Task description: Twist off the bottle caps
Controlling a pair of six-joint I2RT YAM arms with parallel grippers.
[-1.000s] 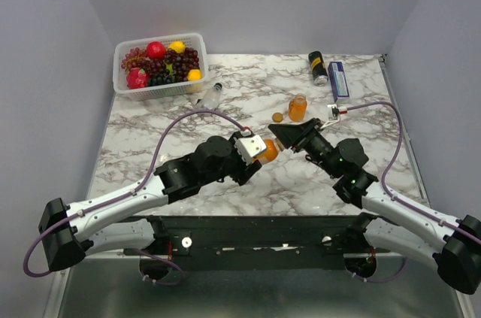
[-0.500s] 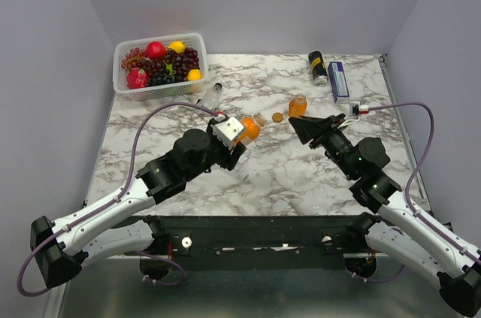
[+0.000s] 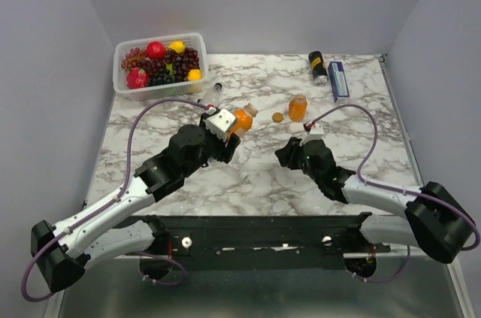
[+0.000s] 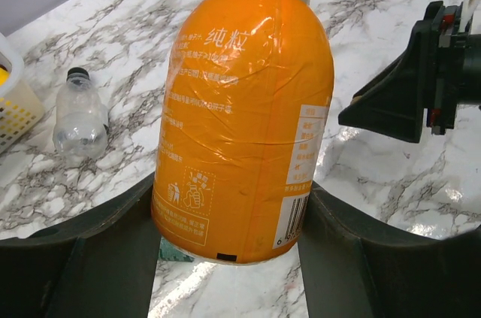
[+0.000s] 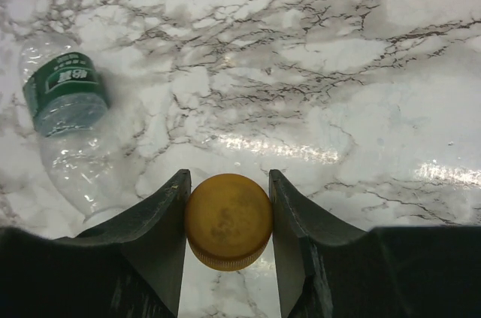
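While the left gripper (image 4: pixel 231 205) stays clamped on the orange bottle (image 4: pixel 248 107), whose neck is bare, it has carried the bottle toward 11 o'clock from where the two arms met a second ago. Since then the right gripper (image 5: pixel 229 183), closed on the orange cap (image 5: pixel 228 220), has pulled away and dropped low over the marble table (image 3: pixel 361 130), at 5 o'clock from the held bottle. At 12 o'clock from it a second orange bottle (image 3: pixel 298 107) stands, with a loose cap (image 3: pixel 277 116) just beside it at 8 o'clock. By the fruit basket (image 3: pixel 150 91) lies a clear bottle (image 3: pixel 213 95), and a green-labelled bottle (image 5: pixel 64 100) lies at 10 o'clock of the held cap
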